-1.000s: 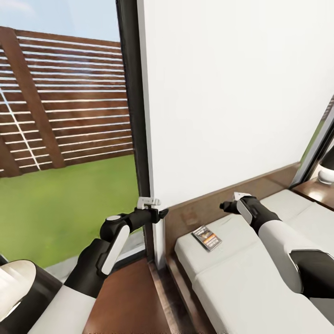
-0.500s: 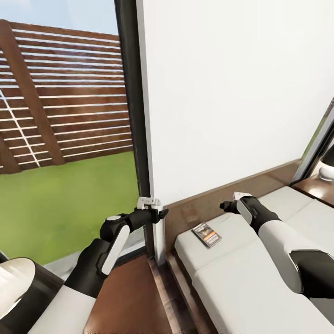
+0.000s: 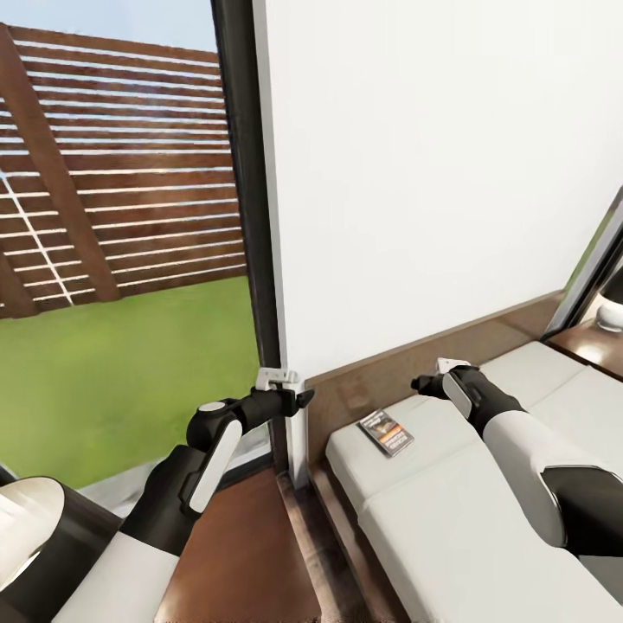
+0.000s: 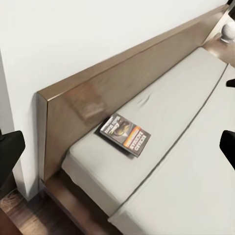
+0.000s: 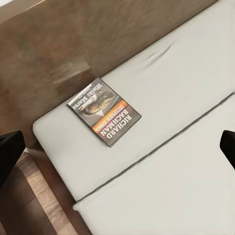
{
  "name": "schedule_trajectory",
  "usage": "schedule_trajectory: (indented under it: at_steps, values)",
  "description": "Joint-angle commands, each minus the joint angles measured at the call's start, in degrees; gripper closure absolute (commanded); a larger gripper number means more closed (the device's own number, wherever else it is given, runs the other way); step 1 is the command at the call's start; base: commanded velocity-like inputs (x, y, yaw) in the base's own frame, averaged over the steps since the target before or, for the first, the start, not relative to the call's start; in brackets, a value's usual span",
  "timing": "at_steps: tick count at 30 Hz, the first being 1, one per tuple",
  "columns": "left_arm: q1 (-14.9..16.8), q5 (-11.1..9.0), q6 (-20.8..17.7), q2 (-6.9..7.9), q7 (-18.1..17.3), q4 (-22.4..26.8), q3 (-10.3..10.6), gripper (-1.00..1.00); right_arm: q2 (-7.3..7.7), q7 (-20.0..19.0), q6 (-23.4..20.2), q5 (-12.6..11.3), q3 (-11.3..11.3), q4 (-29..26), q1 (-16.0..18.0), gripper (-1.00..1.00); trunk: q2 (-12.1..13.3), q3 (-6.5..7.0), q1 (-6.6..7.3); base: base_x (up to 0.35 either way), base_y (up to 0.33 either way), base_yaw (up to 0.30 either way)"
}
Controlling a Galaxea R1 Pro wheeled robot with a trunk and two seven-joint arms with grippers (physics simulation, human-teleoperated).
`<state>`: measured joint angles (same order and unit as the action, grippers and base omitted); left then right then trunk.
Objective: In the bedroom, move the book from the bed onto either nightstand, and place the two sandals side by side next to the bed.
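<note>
The book (image 3: 386, 432) lies flat on the light-grey mattress of the bed (image 3: 450, 528), close to the dark-brown headboard (image 3: 381, 381). Its dark cover with the orange band also shows in the left wrist view (image 4: 125, 134) and the right wrist view (image 5: 104, 111). My left gripper (image 3: 305, 398) hovers left of the bed by the window frame; its dark fingers (image 4: 10, 149) stand wide apart, open and empty. My right gripper (image 3: 419, 384) hangs over the mattress just right of the book, its fingers (image 5: 9, 152) spread, open and empty. The sandals are out of view.
A nightstand (image 3: 597, 344) with a white lamp (image 3: 612, 310) stands at the far right past the bed. A brown wooden surface (image 3: 238, 554) lies below my left arm beside the bed frame. Tall dark-framed glass (image 3: 238, 216) shows fence and grass; a white wall (image 3: 433, 173) rises behind the headboard.
The whole picture has shifted slightly, so the camera moved. The book still lies in the same spot on the bed, and both grippers hold the same pose.
</note>
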<state>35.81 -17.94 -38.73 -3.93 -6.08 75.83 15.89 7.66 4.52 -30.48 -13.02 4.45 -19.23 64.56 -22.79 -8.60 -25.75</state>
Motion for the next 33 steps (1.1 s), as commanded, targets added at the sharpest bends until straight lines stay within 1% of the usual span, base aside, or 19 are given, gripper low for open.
schedule_trajectory:
  at_steps: [1,7,13,33]
  values:
    - [0.04,0.01,-0.22,-0.02,-0.16,0.05,-0.02,-1.0,0.06,0.41,-0.28,-0.6,0.45,-0.1,0.04,-1.0,-0.13,-0.22,-0.03,0.0,0.0,0.0]
    - [0.05,0.0,1.27,-0.02,-0.11,0.05,0.16,-1.0,0.07,0.41,-0.28,-0.6,0.45,-0.1,0.04,-1.0,-0.13,-0.78,-0.03,0.0,0.0,0.0]
    - [0.0,-0.06,1.79,0.06,-0.1,0.11,0.19,-1.0,0.07,0.41,-0.33,-0.6,0.44,-0.08,0.04,-1.0,-0.13,-1.33,-0.03,0.0,0.0,0.0]
    - [-0.01,-0.04,1.63,-0.03,-0.21,-0.14,0.11,-1.0,0.07,0.41,-0.28,-0.6,0.47,-0.1,0.04,-1.0,-0.13,-3.18,-0.03,0.0,0.0,0.0]
